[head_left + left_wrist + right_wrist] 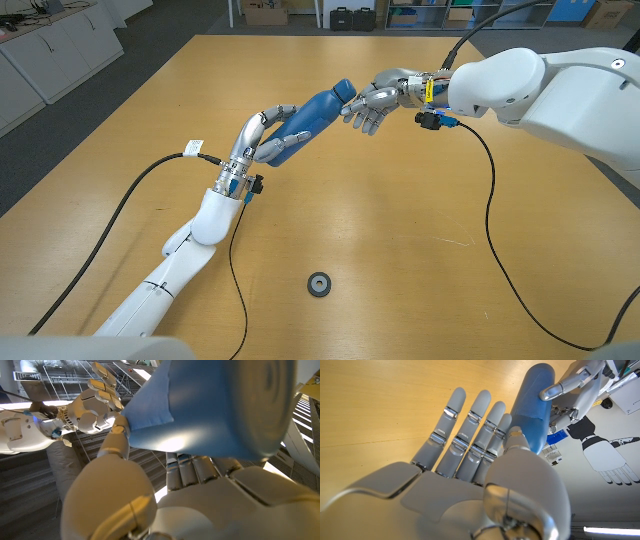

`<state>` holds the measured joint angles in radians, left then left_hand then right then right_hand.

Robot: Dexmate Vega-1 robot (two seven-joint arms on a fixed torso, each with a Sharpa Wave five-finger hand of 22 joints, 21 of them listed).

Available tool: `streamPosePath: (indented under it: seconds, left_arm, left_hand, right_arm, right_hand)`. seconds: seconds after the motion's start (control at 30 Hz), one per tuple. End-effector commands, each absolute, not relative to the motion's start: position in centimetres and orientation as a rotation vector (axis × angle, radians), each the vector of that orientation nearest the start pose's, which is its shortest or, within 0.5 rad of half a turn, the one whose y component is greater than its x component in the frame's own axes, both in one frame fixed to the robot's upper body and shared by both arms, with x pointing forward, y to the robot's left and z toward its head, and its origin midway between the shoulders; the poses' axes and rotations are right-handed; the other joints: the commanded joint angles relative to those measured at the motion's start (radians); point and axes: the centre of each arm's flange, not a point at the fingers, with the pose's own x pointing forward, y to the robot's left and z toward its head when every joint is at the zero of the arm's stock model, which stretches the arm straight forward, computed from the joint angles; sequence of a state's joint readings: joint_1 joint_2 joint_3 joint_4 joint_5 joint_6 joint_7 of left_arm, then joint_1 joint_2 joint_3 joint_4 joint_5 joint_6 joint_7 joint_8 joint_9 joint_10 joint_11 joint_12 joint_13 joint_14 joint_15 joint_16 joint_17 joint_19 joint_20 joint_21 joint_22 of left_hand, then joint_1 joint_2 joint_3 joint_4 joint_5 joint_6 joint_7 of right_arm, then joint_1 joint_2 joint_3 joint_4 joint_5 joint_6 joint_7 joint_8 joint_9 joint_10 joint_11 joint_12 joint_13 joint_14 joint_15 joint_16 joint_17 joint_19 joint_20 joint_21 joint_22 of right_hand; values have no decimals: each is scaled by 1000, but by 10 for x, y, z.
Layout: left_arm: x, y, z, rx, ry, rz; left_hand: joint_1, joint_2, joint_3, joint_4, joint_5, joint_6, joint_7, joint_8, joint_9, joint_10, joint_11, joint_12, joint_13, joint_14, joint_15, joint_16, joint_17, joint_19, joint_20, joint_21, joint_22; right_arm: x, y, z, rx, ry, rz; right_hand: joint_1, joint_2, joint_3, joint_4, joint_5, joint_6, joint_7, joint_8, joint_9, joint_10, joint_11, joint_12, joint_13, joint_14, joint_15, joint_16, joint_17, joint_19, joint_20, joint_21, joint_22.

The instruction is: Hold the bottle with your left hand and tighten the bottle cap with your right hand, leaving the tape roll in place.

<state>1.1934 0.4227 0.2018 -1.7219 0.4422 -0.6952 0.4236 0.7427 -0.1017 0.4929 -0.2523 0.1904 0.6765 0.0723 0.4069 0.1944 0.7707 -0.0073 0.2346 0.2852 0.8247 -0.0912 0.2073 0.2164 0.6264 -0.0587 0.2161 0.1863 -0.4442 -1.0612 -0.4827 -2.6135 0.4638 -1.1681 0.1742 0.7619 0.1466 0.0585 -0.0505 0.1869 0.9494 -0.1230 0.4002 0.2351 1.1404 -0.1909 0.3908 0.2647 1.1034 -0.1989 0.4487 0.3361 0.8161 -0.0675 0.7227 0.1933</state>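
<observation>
Fingers, left hand (262, 136): wrapped round blue bottle (312, 118), held tilted above surface (400, 220).
Fingers, right hand (372, 103): spread, at cap end.
Tape roll (319, 284): near, apart.

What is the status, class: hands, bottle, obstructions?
Left hand grips blue bottle, lifted and tilted. Right hand at the cap end, fingers spread. Tape roll sits apart, nothing blocking.
</observation>
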Motion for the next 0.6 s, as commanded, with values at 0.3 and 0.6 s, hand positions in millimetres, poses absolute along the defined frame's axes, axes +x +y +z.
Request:
streamPosePath:
  seconds: [0.3,0.6]
  left_arm:
    - [509,223,-42,269,-1107,-104]
    - [532,212,-50,81,-992,-370]
  left_hand:
    - [160,162,78,79,6,170,-187,15,8,133,-137,-11,1,-1,-144,0,1,-2,-144,1,1]
    - [112,131,52,94,3,115,-182,-12,7,79,-133,-34,-6,-61,-136,-23,-12,-29,-145,-10,-1]
  right_arm:
    - [385,-182,132,-1258,-282,200]
    - [383,-211,125,-1133,-459,181]
  right_hand:
    - [-163,-41,-52,34,-4,-557,141,-215,41,-617,154,-181,36,-527,246,-186,48,-272,180,-110,6]
    - [-185,-59,-64,24,4,-657,146,-210,43,-760,179,-192,39,-708,305,-252,51,-426,254,-184,3]
